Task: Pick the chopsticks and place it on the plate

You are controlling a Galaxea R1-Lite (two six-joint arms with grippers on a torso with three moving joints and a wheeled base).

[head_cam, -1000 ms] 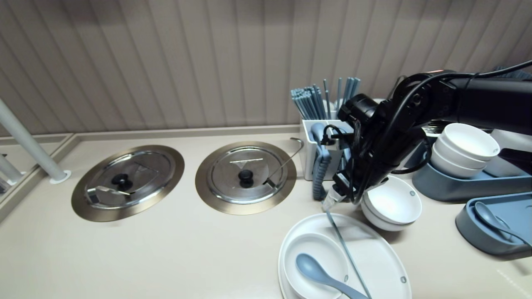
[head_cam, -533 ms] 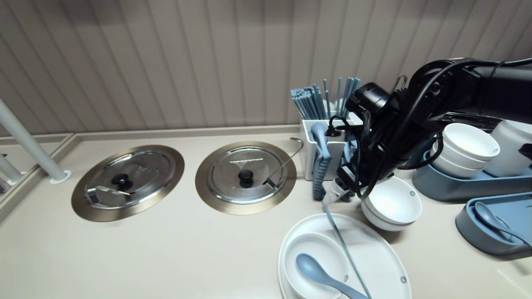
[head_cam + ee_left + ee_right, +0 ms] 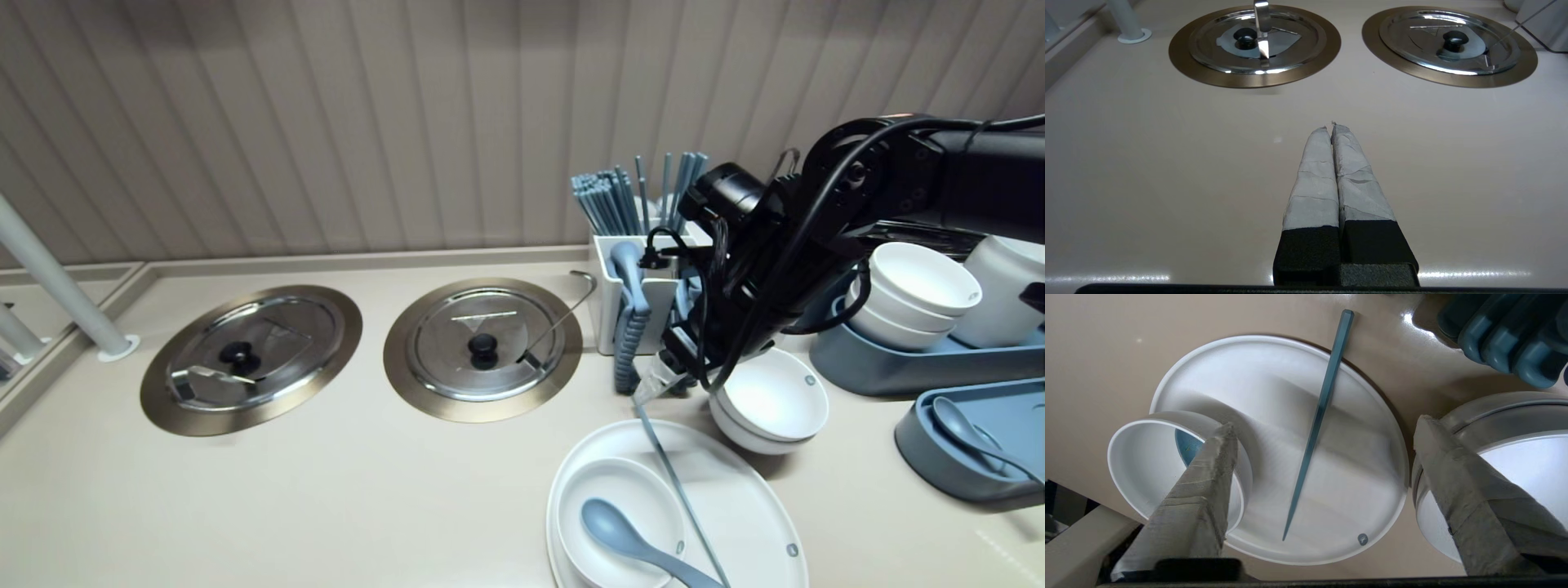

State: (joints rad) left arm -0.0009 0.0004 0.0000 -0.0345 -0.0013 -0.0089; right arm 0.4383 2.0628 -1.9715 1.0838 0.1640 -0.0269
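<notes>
The blue chopstick [image 3: 1316, 420] lay flat across the white plate [image 3: 735, 506], its thick end poking out past the plate's far rim over the counter [image 3: 367, 490] and its thin tip ending inside the near rim. A small white bowl [image 3: 608, 482] with a blue spoon [image 3: 629, 535] sat on the plate's left part, just beside the chopstick without touching it. The right gripper [image 3: 665, 384] hung above the plate's far edge, released, its taped fingers [image 3: 1208, 477] spread wide to either side of the chopstick and gripping nothing. Room was tight on that side: stacked white bowls [image 3: 767, 400] stood just beside the plate's rim, and the white cutlery holder [image 3: 624, 322] rose close behind the gripper. To the plate's left the counter lay open up to two round steel lids [image 3: 483, 347] set in it. The left gripper [image 3: 1331, 126] was clenched, pads pressed together on nothing, over bare counter in front of those lids.
</notes>
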